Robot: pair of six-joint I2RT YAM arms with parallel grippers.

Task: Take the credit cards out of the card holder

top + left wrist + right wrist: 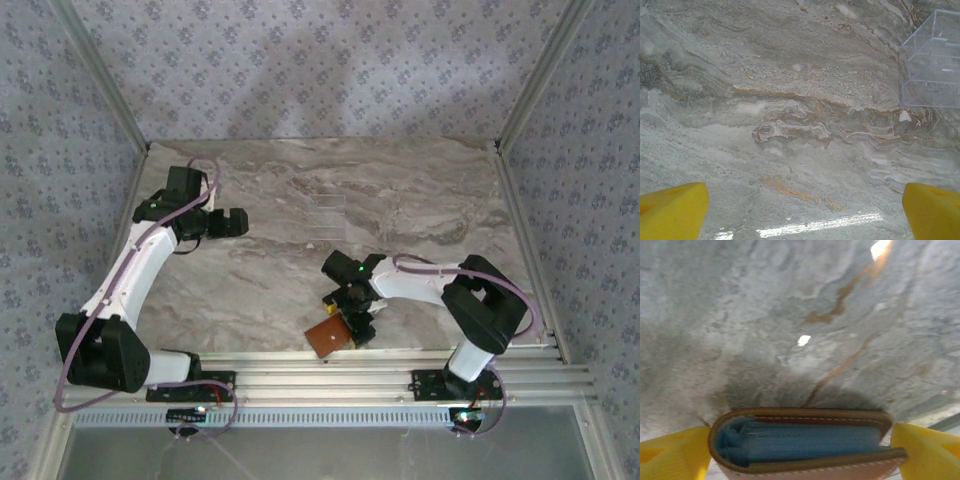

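Note:
The card holder [328, 338], a brown leather wallet, sits folded at the near edge of the table [400, 200]. In the right wrist view the card holder [805, 416] is seen edge-on, its blue lining showing between the two leather flaps. My right gripper [800, 452] spans it, one yellow finger [675, 452] against the fold and the other against the opposite end. From above, the right gripper [352, 322] hangs right over the wallet. The credit cards are hidden. My left gripper [235, 222] is far off at the left, its yellow fingers [670, 212] wide apart over bare marble.
A clear plastic stand [328, 215] is at the middle back of the table, and its corner [932, 60] appears upper right in the left wrist view. Aluminium rails [400, 365] run along the near edge just below the wallet. Patterned walls close in the sides.

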